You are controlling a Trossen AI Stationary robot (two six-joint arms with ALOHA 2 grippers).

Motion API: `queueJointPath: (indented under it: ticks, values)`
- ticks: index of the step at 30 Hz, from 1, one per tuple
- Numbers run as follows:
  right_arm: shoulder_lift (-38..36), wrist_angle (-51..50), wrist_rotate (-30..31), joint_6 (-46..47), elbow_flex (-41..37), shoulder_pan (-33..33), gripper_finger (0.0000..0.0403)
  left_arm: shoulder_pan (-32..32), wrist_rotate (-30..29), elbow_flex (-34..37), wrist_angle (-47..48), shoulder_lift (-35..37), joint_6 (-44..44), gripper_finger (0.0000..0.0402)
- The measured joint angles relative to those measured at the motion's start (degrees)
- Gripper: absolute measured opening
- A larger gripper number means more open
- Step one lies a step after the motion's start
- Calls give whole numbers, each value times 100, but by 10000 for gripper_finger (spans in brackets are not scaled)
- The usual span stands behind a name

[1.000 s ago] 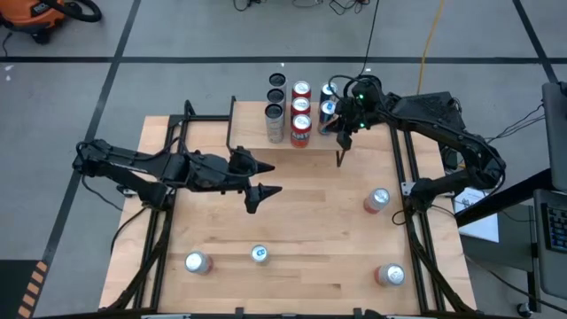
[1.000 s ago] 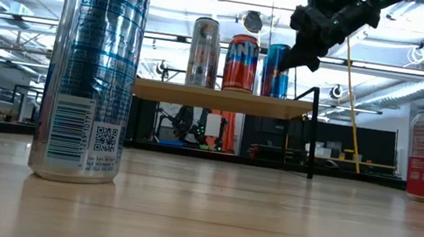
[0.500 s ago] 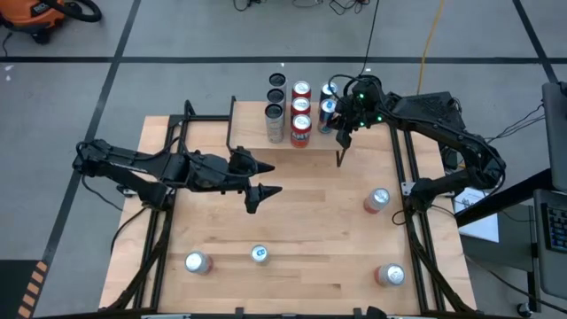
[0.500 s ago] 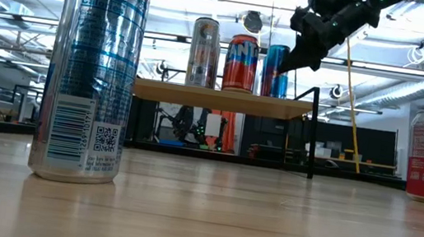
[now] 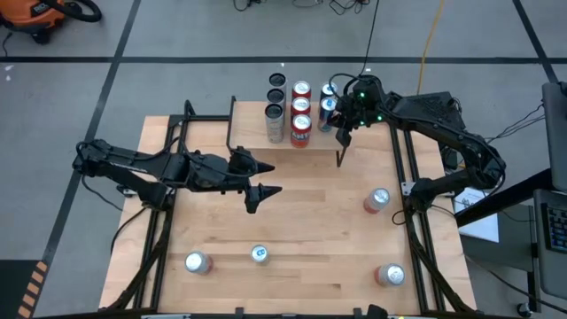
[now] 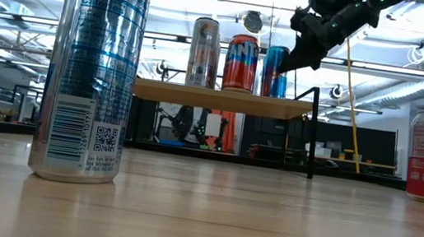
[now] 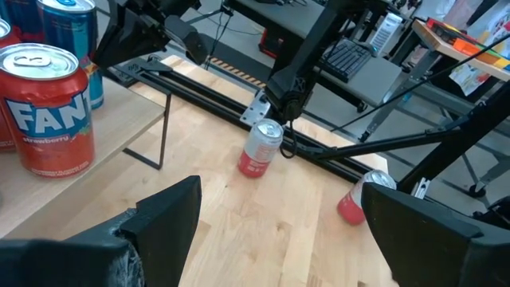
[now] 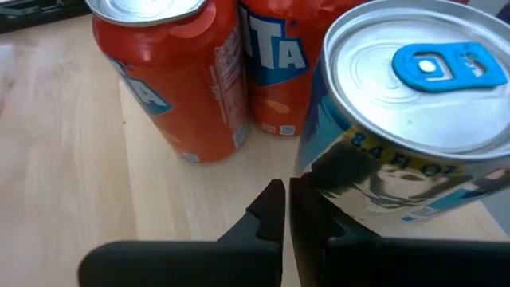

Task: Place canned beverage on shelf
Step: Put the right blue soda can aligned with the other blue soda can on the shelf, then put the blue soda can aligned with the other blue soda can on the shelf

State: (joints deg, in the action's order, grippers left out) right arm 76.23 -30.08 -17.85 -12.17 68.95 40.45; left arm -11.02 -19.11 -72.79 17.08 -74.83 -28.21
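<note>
The shelf (image 5: 252,124) stands at the table's far middle on thin black legs. Its wooden top carries three rows of upright cans: silver and dark ones (image 5: 275,111), red ones (image 5: 301,122) and blue ones (image 5: 328,108). My right gripper (image 5: 342,137) is shut and hangs slanting down at the shelf's right end, right beside the nearest blue can (image 8: 414,119). Over the table's middle, my left gripper (image 5: 270,179) hangs open with nothing between its fingers and points toward the table's right side. My right gripper's shut fingers (image 8: 267,211) lie close against the nearest blue can's side wall (image 8: 351,171), slanting down from the table's right. I cannot tell whether they touch it. The can stands upright on the shelf board (image 8: 80,159).
Several loose cans stand on the tabletop: two near the front left (image 5: 196,261) (image 5: 259,254) and two on the right (image 5: 377,199) (image 5: 390,275). Black frame rails (image 5: 407,168) run along both sides of the table. Bare wood lies between the shelf and the front cans.
My right gripper has turned a little at the wrist beside the blue can, staying at the same place. The cans on the shelf stand as before.
</note>
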Motion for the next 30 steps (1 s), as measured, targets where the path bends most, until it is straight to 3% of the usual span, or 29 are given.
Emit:
queueJointPath:
  ticks: [8, 12, 15, 21, 27, 30]
  values:
    - [-20, 75, -84, 244, 4, 0, 0, -1, 4, 0, 1, 0, -6, 350]
    - [-299, -99, -758, 1087, 11, -49, 0, -33, 77, 0, 31, 0, -20, 350]
    - [-611, -614, -821, 1937, 15, -309, 0, -113, 76, 0, 163, 0, -102, 350]
    - [-1198, -1126, -327, 2953, 13, -1389, 0, -150, 77, 7, 1291, 4, -906, 350]
    - [-1438, -1170, 674, 4011, 13, -2672, 0, -446, 311, 7, 1421, 4, -907, 350]
    - [-1429, -1256, 882, 4351, 9, -3266, 0, -715, 432, 7, 1436, 4, -1042, 350]
